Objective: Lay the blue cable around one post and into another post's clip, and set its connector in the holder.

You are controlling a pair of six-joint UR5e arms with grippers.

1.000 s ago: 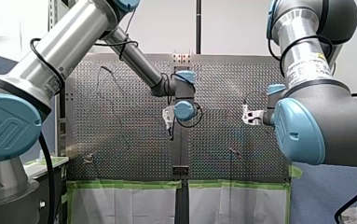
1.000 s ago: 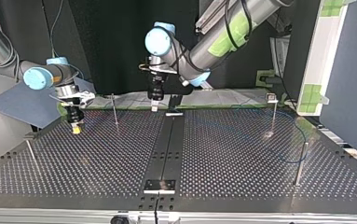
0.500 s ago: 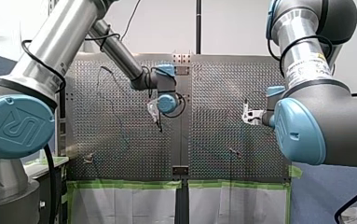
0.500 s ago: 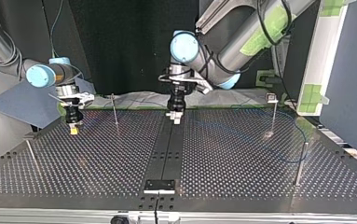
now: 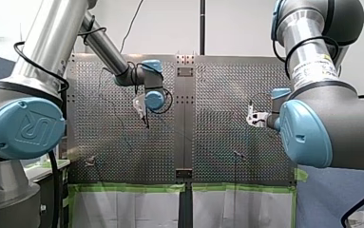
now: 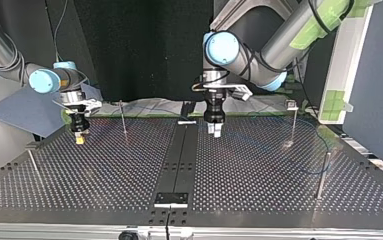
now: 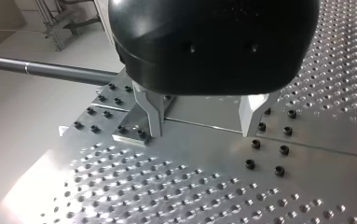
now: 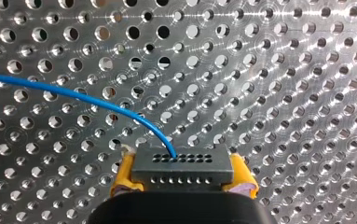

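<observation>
In the right wrist view a grey connector (image 8: 185, 173) with rows of small holes sits between yellow pads (image 8: 122, 173); my right gripper (image 8: 183, 161) is shut on it. The thin blue cable (image 8: 73, 95) leaves its face and curves away over the perforated plate. At the top view's left that gripper (image 6: 80, 137) hangs just above the table. The cable (image 6: 306, 172) shows faintly by a post (image 6: 321, 175) at the top view's right. My left gripper (image 7: 202, 133) is open with nothing between its metal fingers (image 7: 153, 119); it hangs just right of the middle strip (image 6: 214, 129).
A post with a clip on top (image 6: 292, 120) stands at the back right of the top view. A thin post (image 6: 122, 119) rises near my right gripper, another (image 6: 33, 166) at the left edge. A small block (image 6: 171, 198) sits on the dark middle strip.
My left arm has swung across the middle strip, toward the top view's right and the front view's left, still open. My right gripper has barely moved and still holds the connector.
</observation>
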